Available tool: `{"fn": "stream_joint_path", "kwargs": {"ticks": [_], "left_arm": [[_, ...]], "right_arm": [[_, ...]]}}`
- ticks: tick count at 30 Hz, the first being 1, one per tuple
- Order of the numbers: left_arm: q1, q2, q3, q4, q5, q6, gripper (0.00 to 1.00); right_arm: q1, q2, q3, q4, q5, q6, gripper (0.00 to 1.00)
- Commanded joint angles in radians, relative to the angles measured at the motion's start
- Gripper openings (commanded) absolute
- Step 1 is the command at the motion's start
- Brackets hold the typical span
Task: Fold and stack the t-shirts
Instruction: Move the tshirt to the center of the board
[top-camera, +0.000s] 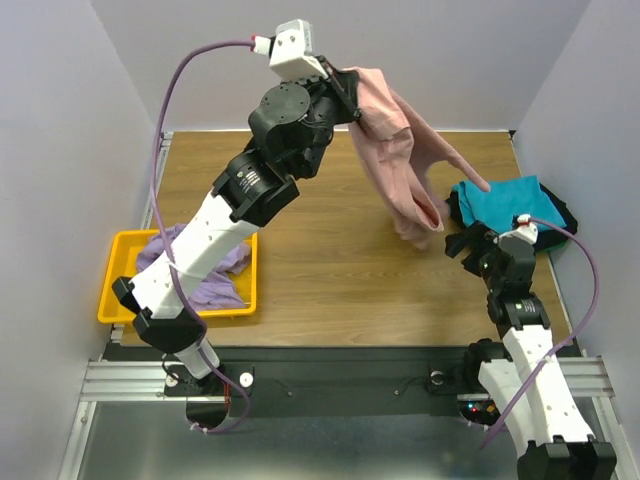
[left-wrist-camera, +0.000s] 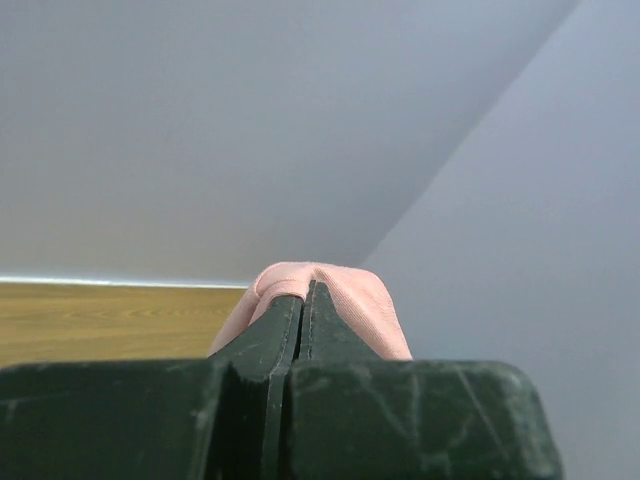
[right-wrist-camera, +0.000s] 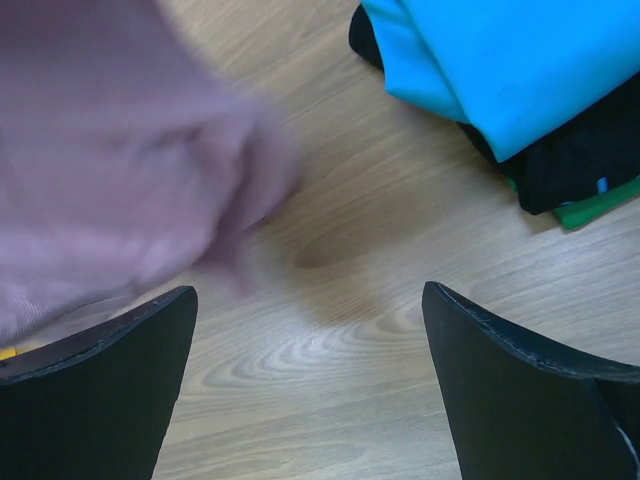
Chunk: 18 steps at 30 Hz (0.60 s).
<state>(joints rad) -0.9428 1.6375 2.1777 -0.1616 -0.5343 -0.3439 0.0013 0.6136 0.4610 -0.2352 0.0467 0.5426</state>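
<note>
My left gripper (top-camera: 352, 98) is raised high over the back of the table, shut on the dusty pink t-shirt (top-camera: 400, 160), which hangs down with its lower end near the wood. In the left wrist view the pink cloth (left-wrist-camera: 345, 300) bulges over my closed fingertips. My right gripper (top-camera: 462, 243) is open and empty, low over the table just right of the hanging shirt, whose blurred edge (right-wrist-camera: 120, 180) shows in the right wrist view. A folded teal t-shirt (top-camera: 505, 203) lies on a black one (top-camera: 556, 212) at the right. A lavender t-shirt (top-camera: 205, 270) lies crumpled in the bin.
The yellow plastic bin (top-camera: 112, 290) stands at the front left of the wooden table (top-camera: 320, 280). A green cloth edge (right-wrist-camera: 590, 205) peeks from under the black shirt. Grey walls close in the table on the left, back and right.
</note>
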Motion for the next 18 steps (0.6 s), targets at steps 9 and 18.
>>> {"fn": "stream_joint_path", "kwargs": {"ticks": [9,18], "left_arm": [[0.396,-0.208,-0.841,0.155,0.203,-0.300,0.67],[0.504,-0.160,-0.996,0.025,0.209,-0.325,0.99]], "right_arm": [[-0.003,0.027,0.044,-0.023,0.025,-0.016,1.00],[-0.003,0.193,0.080,-0.009,-0.120,-0.049,1.00]]}}
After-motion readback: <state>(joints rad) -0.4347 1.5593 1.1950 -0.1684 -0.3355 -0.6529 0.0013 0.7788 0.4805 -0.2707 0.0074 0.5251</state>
